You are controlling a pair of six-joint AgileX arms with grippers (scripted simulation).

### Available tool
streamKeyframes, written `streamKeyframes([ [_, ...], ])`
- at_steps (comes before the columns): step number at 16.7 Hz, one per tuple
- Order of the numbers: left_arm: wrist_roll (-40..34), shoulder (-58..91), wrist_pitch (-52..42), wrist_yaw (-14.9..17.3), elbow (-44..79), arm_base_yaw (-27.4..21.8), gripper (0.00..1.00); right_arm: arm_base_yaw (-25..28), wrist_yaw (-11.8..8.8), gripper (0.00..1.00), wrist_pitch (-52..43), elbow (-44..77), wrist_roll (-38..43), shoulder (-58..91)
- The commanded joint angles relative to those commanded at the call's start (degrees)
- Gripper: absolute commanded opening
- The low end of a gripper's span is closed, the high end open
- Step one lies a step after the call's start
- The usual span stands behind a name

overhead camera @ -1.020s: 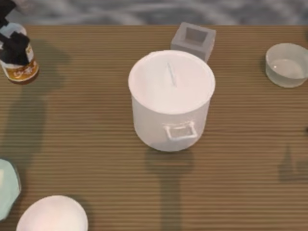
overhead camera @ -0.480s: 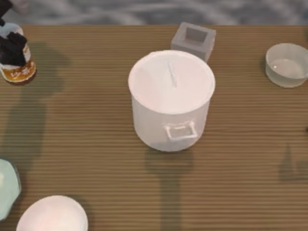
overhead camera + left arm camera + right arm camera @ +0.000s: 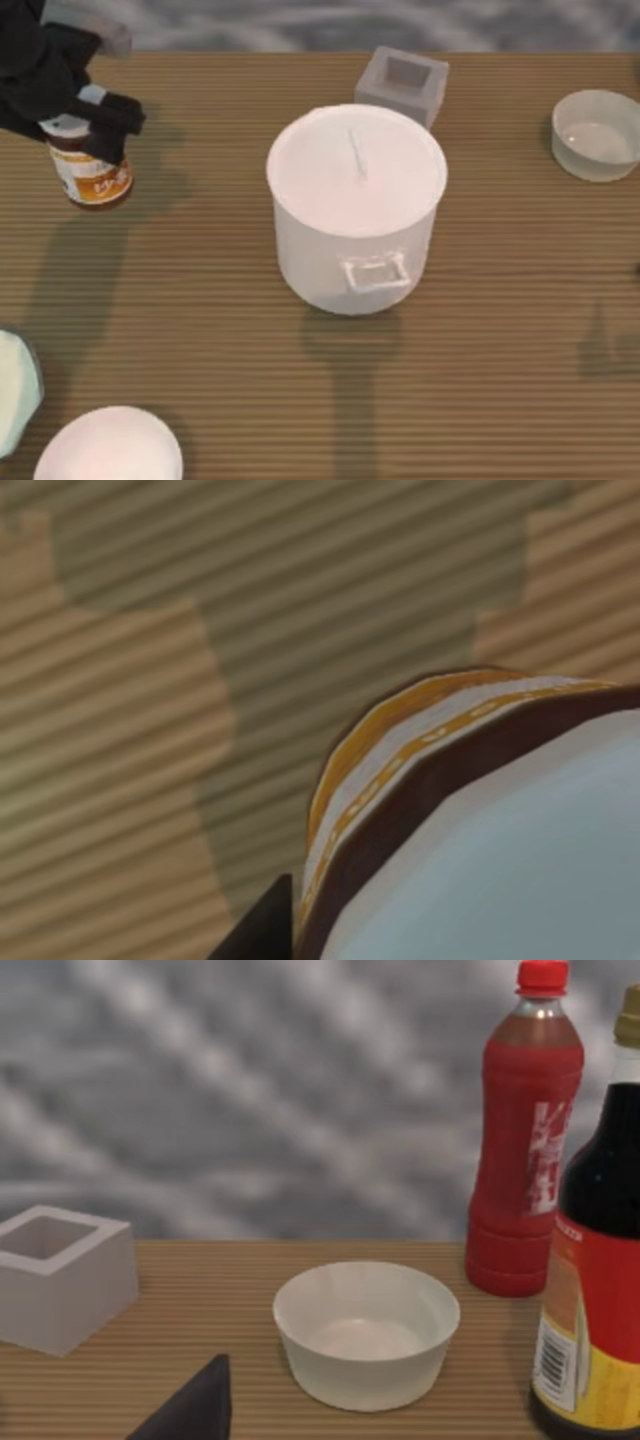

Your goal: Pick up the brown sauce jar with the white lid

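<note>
Left gripper: black, pinching the white lid of the small brown sauce jar.
Jar: hangs directly under the gripper, over the brown ribbed surface.
White lidded pot: well apart, to the gripper's right.
Right gripper: only a black fingertip in view.

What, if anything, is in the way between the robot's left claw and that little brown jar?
Nothing visible. The left gripper is already at the brown sauce jar, its fingers around the white lid at the table's far left. The big white pot stands well to the jar's right, clear of it.
</note>
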Motion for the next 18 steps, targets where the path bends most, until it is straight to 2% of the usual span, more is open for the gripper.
streamKeyframes([
  [5, -23.06, -4.57, 7.59, -6.32, -11.55, -8.23, 0.00, 0.00, 0.00, 1.00, 0.00, 0.00, 0.00, 0.00],
  [8, -32.15, -7.33, 11.57, -9.33, -16.74, -11.98, 0.00, 0.00, 0.00, 1.00, 0.00, 0.00, 0.00, 0.00],
  [11, -35.77, -8.73, 13.55, -10.78, -18.96, -13.67, 0.00, 0.00, 0.00, 1.00, 0.00, 0.00, 0.00, 0.00],
  [18, -35.37, -7.09, 15.71, -10.58, -19.88, -13.49, 0.00, 0.00, 0.00, 1.00, 0.00, 0.00, 0.00, 0.00],
])
